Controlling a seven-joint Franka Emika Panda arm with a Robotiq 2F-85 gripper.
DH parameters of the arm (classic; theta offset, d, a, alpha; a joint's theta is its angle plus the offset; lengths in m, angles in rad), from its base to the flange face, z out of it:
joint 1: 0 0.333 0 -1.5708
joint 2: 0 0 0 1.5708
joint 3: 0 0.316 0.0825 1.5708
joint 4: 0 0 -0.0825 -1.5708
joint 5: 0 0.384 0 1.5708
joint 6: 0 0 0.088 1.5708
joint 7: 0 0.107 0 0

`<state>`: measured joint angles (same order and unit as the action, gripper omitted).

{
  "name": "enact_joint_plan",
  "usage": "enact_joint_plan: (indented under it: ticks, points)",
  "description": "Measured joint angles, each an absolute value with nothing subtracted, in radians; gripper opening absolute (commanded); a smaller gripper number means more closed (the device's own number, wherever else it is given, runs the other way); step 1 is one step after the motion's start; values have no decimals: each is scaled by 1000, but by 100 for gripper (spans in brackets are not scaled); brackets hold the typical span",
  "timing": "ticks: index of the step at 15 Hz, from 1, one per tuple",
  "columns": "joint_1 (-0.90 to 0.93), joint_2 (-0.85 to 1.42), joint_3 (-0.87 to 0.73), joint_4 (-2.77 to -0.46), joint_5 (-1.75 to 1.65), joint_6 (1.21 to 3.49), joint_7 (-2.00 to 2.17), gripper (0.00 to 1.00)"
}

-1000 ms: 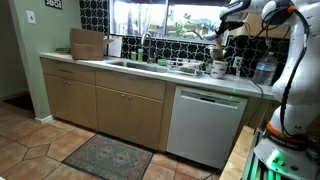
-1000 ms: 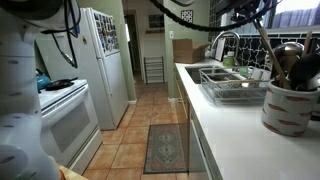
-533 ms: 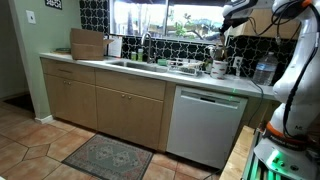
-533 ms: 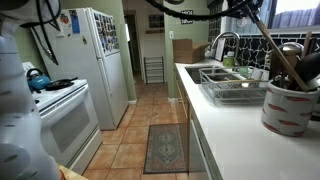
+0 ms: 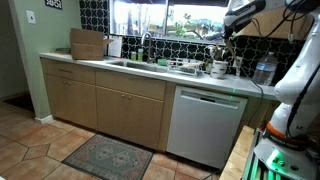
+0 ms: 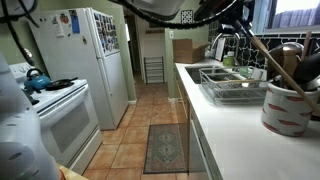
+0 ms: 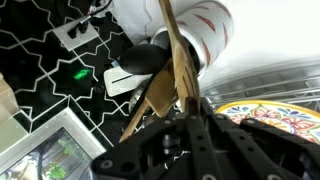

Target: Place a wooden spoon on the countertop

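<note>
Clamping the wooden spoon, the gripper holds it slanting past the striped crock of utensils.

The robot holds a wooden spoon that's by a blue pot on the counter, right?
Not blue: the pot is white with red stripes, clear in the wrist view. The gripper does hold the wooden spoon, its end clear of that pot on the countertop.
</note>
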<state>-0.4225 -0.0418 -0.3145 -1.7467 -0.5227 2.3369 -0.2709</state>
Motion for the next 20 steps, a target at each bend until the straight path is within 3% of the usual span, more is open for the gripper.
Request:
enact_joint_plan:
  ticks: [8, 19, 20]
  points:
    - [-373, -32, -308, -1897, -649, 2329, -102, 1]
    - [-364, 87, -325, -1915, -980, 2370, 311, 1]
    - [-365, 102, -331, -1912, -991, 2394, 343, 6]
